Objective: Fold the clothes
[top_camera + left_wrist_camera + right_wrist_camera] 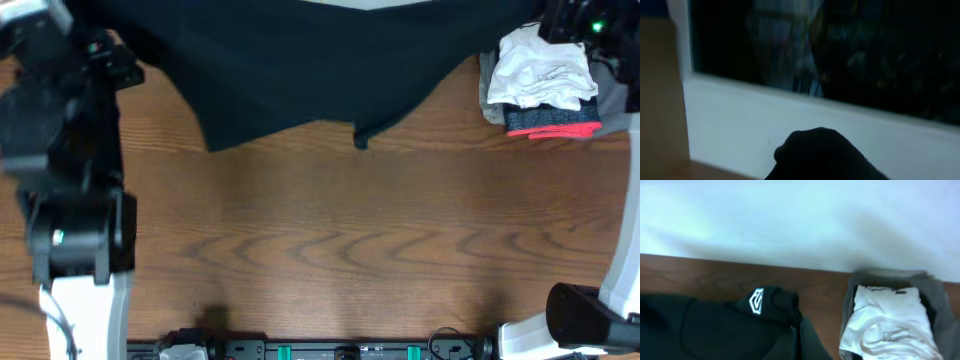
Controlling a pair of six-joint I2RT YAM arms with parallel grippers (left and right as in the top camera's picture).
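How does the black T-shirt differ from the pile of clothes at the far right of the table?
The black T-shirt is spread out and unfolded; the pile is folded and stacked. The T-shirt is one dark garment held up over the far side of the wooden table; the pile is compact, white on top with grey and red beneath. The T-shirt carries a small white logo; none shows on the pile. Only the pile lies on that table.

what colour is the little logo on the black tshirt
The logo is white, standing out against the black T-shirt; the right wrist view shows it best.
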